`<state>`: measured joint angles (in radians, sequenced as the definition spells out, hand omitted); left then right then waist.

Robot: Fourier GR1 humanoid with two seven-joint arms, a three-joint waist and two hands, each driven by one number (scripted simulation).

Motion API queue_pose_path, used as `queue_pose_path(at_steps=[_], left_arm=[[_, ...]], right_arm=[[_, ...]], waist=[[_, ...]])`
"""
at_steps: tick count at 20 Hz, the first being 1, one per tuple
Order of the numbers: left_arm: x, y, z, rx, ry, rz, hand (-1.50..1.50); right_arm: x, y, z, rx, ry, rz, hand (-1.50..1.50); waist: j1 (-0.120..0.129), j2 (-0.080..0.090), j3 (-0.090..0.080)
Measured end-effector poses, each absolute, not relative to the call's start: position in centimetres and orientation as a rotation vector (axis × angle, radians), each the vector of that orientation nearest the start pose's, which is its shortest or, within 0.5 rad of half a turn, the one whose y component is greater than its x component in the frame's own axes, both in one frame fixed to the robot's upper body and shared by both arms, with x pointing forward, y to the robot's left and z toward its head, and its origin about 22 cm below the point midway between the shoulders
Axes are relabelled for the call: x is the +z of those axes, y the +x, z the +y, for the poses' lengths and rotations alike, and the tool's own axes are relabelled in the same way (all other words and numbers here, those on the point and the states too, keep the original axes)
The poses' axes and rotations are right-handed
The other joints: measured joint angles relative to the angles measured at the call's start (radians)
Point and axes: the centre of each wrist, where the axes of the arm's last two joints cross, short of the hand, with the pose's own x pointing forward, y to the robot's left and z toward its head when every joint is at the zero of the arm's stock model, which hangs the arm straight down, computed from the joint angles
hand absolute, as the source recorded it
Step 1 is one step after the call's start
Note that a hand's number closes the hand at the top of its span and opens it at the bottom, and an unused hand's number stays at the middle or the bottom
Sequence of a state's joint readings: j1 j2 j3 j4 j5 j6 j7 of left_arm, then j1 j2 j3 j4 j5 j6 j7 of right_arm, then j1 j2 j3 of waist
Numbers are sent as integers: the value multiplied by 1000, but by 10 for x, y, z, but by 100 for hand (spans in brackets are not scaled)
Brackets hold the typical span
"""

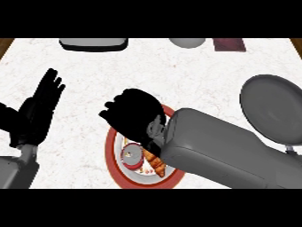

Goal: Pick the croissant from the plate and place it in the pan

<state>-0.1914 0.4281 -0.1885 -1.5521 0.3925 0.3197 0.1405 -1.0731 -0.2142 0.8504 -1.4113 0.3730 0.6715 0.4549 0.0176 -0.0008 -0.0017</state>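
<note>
— Head view: where is there room?
— The white counter (179, 66) is bare in the middle. One grey pan (277, 108) sits near its right edge.
— And the croissant (154, 163)?
— One, golden brown, on the red-rimmed plate (114, 166). The right hand (135, 116) hangs above it, fingers curled, holding nothing.
— Left hand (32, 113)?
— Open, resting at the left.

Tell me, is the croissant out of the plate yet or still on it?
Still on it. The croissant lies on the red-rimmed plate, partly under the right hand. The pan holds nothing.
</note>
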Motion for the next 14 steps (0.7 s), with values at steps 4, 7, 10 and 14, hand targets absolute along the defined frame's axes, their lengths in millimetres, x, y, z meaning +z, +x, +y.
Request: queue_pose_path(at_steps=[4, 7, 10, 14], left_arm=[[57, 280, 272, 39, 96, -1522, 0], [56, 278, 274, 44, 100, -1519, 0], [58, 276, 272, 40, 101, -1517, 0], [59, 281, 272, 42, 100, -1523, 0]], right_arm=[[168, 289, 13, 2303, -463, -1052, -150], [158, 278, 23, 2345, -460, -988, -150], [154, 268, 23, 2393, -481, -956, -150], [151, 259, 25, 2455, -592, -924, -150]], waist=[[-8, -1, 0], [-12, -2, 1], [-15, -2, 1], [-16, -1, 1]])
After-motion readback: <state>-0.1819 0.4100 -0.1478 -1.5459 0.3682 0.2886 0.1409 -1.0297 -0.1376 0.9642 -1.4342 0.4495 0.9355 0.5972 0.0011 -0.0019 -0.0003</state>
